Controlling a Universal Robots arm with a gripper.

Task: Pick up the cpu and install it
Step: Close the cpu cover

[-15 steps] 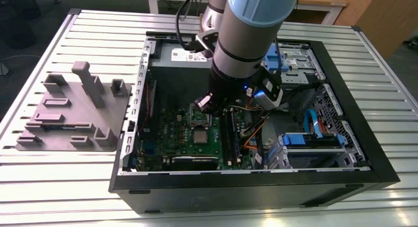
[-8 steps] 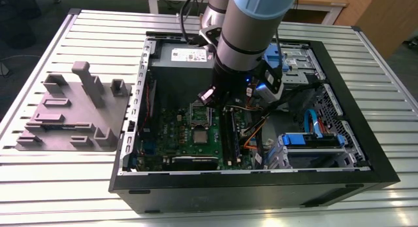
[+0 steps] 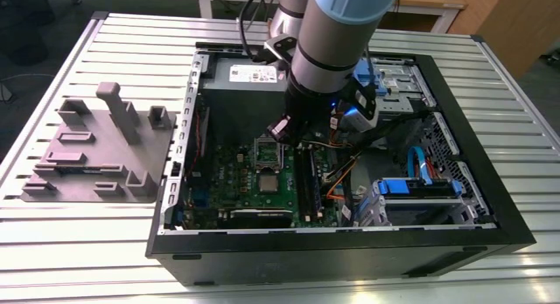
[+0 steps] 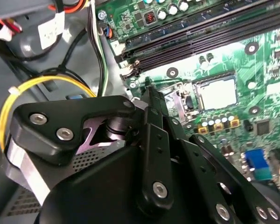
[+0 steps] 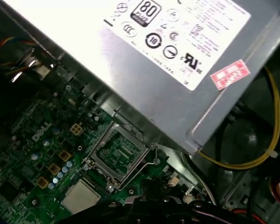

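Claw (image 3: 287, 135) hangs above the board (image 3: 219, 181) inside the case (image 3: 350, 261); clenched on nothing. Cpu (image 3: 267, 181) lies flat on the board, near, at 7 o'clock of the claw in the exterior view, in the socket, just beside the open load frame, at its 6 o'clock.

Below the tool (image 3: 292, 137) lies a green board (image 4: 259, 70) with an open socket frame (image 5: 119, 156). A grey labelled box (image 5: 177, 60) sits beside it, and a grey fixture tray (image 3: 96, 153) rests on the tabletop (image 3: 105, 251), well apart.
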